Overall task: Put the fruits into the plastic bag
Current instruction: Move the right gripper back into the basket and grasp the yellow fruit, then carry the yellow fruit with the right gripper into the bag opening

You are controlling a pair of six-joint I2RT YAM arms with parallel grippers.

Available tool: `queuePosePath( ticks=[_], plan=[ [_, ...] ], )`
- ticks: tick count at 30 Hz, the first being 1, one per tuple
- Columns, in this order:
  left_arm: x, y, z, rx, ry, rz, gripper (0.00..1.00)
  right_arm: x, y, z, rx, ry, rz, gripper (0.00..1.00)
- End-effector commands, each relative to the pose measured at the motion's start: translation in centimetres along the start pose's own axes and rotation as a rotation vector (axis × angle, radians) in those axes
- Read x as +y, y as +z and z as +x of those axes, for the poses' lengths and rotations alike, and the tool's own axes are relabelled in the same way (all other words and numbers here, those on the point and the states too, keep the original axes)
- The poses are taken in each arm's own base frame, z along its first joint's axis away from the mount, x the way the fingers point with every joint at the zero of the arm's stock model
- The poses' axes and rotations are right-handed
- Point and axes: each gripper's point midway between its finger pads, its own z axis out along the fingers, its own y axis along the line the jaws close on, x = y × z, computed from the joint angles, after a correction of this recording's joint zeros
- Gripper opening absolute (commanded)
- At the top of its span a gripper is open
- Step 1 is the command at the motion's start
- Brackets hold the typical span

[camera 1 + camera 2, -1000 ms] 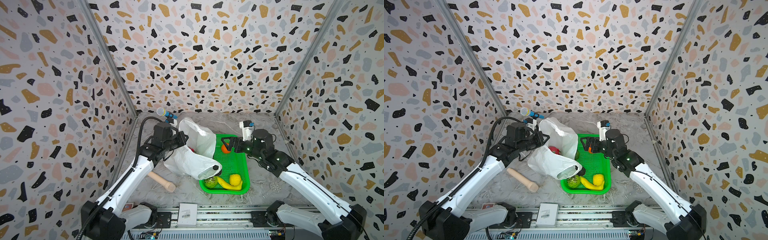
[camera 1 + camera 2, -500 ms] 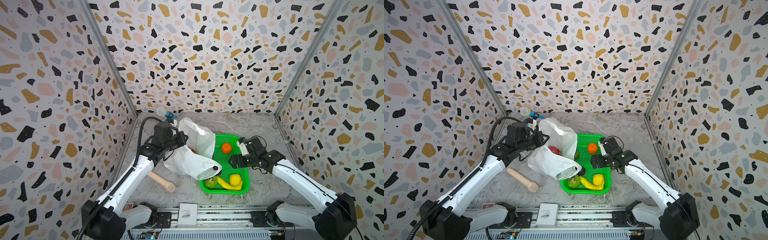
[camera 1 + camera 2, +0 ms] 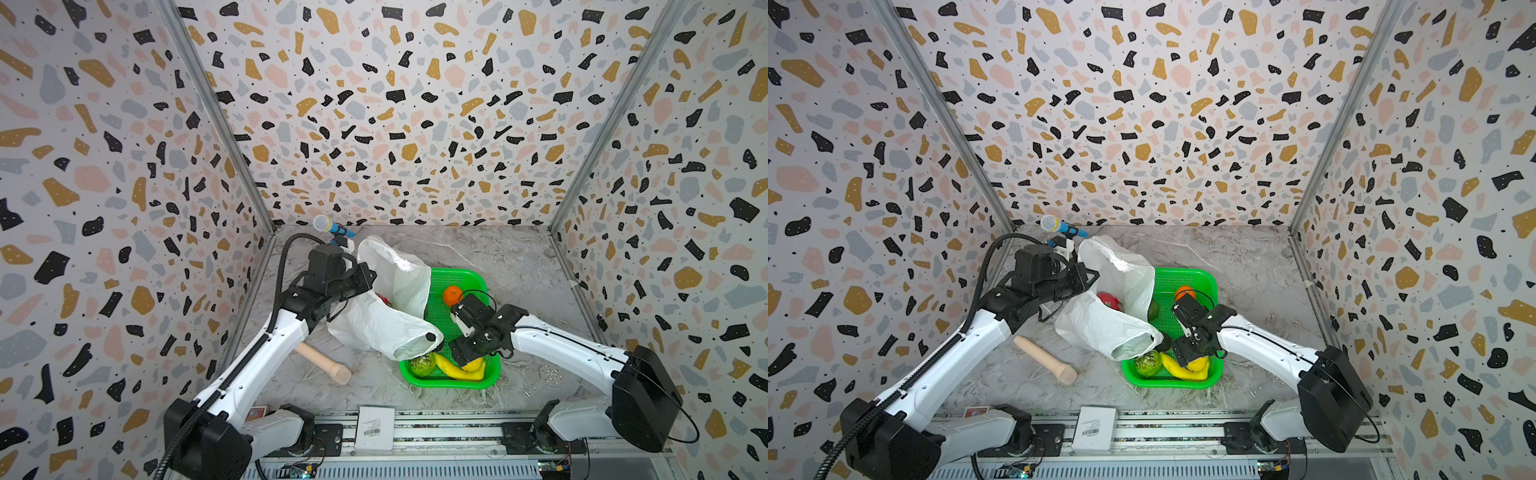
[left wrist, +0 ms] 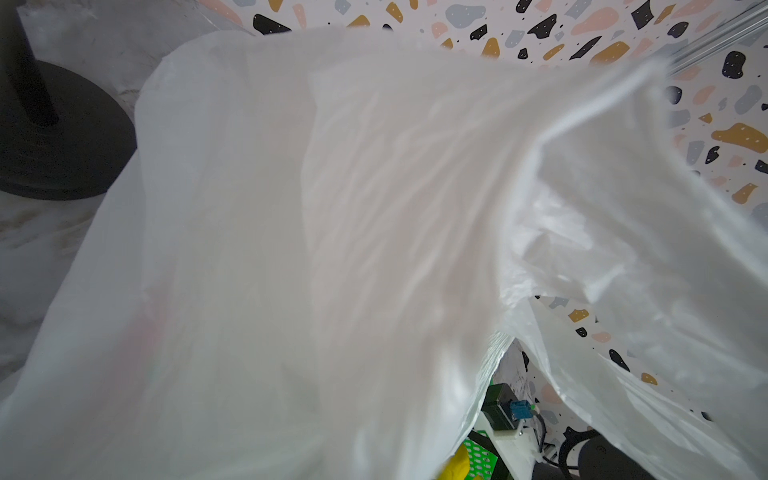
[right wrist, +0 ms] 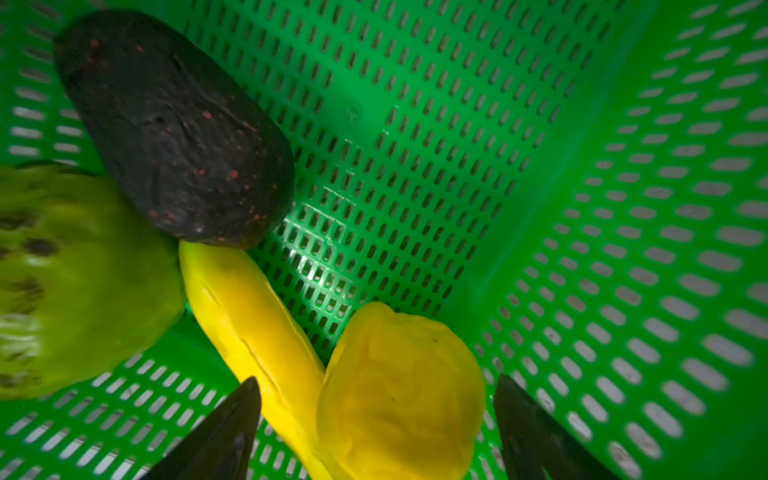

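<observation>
Six fruits lie in the green basket by our count, and only the red one shows inside the white bag. Where do we stand?

We have the right gripper low over the basket's near end, jaws apart on either side of the small yellow piece, not closed on it. The left gripper is clamped on the bag's edge, holding it up just beside the basket.

What could go wrong for us?

The banana touches the yellow piece, so closing may catch both or squeeze the rounded piece out sideways. The bag's loose lower corner droops over the avocado, near the bumpy green fruit. Our arm could snag it on the lift and tug the thin film out of the left jaws.

And what can't we make out?

The left wrist view is nearly all white plastic, so we cannot see those fingers or how much film they pinch. The bag also hides part of the basket: the orange is plain, the dark green fruit only half seen.
</observation>
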Motion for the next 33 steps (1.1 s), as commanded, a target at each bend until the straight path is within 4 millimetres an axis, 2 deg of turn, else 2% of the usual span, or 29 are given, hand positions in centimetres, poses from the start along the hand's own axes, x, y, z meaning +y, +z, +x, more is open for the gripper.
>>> queuePosePath(
  ticks=[1, 5, 13, 16, 19, 21, 24, 28, 31, 33],
  plan=[
    [0.0, 0.0, -0.3, -0.015, 0.013, 0.008, 0.0, -1.1, 0.6, 1.5, 0.049, 0.013, 0.075, 0.87],
    [-0.1, -0.1, -0.4, -0.018, 0.011, 0.009, 0.0, -1.2, 1.7, 2.1, 0.072, 0.037, 0.079, 0.84],
    [0.1, 0.0, -0.2, -0.017, 0.002, 0.006, 0.0, -1.0, 2.6, 2.3, 0.069, 0.067, 0.069, 0.68],
    [0.1, 0.0, -0.3, -0.02, 0.002, 0.007, 0.0, -0.8, 2.6, 1.9, 0.048, 0.075, 0.055, 0.59],
    [0.0, -0.1, -0.3, -0.021, 0.002, 0.009, 0.0, -0.3, 1.7, 0.5, -0.01, 0.08, 0.033, 0.48],
    [0.0, -0.1, -0.3, -0.021, 0.003, 0.009, 0.0, -0.1, 0.5, -0.9, -0.073, 0.091, 0.018, 0.45],
    [0.0, -0.1, -0.2, -0.019, 0.002, 0.009, 0.0, -0.2, -2.9, -3.9, -0.232, 0.114, 0.012, 0.44],
    [0.1, -0.1, -0.2, -0.019, 0.002, 0.008, 0.0, -0.6, -10.3, -8.3, -0.524, 0.169, -0.007, 0.44],
    [0.2, 0.0, -0.1, -0.017, 0.001, 0.008, 0.0, 1.1, -15.2, -11.0, -0.695, 0.153, -0.132, 0.43],
    [0.2, 0.0, -0.1, -0.018, 0.002, 0.008, 0.0, 3.0, -17.2, -12.3, -0.758, 0.122, -0.24, 0.43]
  ],
)
